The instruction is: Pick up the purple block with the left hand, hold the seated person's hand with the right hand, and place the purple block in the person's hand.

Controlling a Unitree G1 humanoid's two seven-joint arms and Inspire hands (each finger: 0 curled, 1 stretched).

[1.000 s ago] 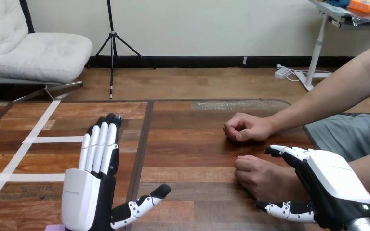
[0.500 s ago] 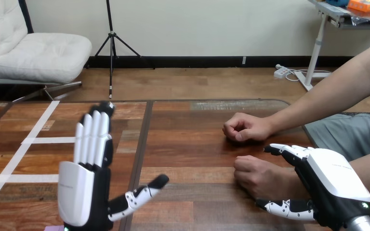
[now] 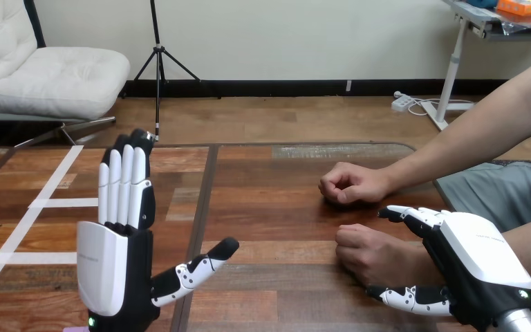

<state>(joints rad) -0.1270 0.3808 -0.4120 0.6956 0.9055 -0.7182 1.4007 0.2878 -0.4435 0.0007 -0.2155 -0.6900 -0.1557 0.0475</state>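
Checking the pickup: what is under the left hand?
A sliver of the purple block shows beneath the left hand, at the view's bottom edge; the hand covers the rest.

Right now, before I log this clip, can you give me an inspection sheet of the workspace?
Surface: wooden table, white tape lines at left.
Job's things: purple block, a sliver at the bottom edge below the left hand; the person's near hand, closed, on the table.
Clutter: nothing seen.
Hands: left hand raised, fingers straight, holding nothing; right hand against the person's near wrist.
Cables: a power strip with white cords on the floor at the back right.
Surroundings: the person's far hand, a fist, on the table.
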